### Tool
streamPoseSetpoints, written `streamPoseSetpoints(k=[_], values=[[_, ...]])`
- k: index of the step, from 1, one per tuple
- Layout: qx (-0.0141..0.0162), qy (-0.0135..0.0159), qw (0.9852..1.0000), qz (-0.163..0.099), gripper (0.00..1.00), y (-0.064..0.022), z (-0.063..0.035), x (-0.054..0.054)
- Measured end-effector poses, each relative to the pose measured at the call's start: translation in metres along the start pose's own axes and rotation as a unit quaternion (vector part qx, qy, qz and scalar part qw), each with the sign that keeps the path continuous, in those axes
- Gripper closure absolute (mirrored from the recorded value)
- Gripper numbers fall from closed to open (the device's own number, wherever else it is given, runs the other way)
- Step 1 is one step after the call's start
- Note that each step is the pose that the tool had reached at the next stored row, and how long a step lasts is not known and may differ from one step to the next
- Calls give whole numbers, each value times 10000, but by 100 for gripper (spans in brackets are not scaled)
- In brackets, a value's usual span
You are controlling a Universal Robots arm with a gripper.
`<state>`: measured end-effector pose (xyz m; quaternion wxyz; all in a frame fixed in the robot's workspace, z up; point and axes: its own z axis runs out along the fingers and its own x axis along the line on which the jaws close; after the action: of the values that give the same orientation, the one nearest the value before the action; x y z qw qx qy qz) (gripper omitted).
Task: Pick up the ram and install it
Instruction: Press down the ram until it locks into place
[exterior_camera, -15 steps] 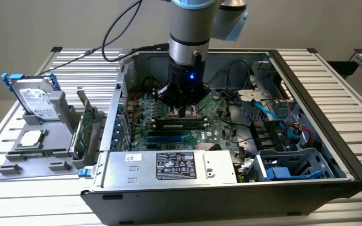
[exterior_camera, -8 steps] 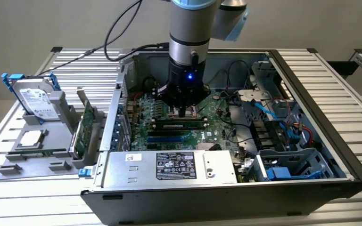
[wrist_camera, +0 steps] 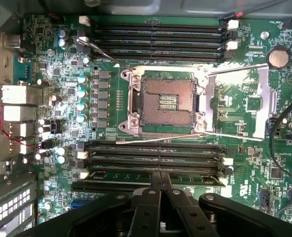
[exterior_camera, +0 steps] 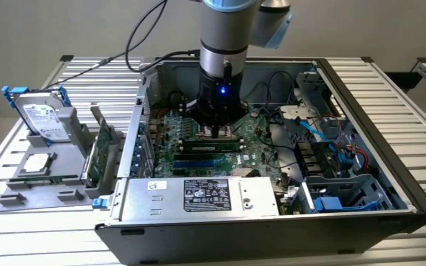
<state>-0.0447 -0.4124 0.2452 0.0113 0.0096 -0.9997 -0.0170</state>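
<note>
Wrist view, dark-green ram [wrist_camera: 156, 176] seated in slot, pincer [wrist_camera: 161, 185] closed above

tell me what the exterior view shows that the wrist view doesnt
Exterior only: the hard drive, the processor chip and the expansion card on the grey holder outside the case, plus the power supply.
Wrist only: the empty CPU socket, the coin battery.
Both: the shut gripper above the ram in its slot.
</note>
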Motion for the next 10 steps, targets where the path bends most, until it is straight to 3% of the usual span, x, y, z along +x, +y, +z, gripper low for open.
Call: streamPoseSetpoints(k=[7, 10], values=[[-4, 12, 10000, 17, 89, -109, -5, -19], [-5, 13, 10000, 17, 89, -119, -5, -19]])
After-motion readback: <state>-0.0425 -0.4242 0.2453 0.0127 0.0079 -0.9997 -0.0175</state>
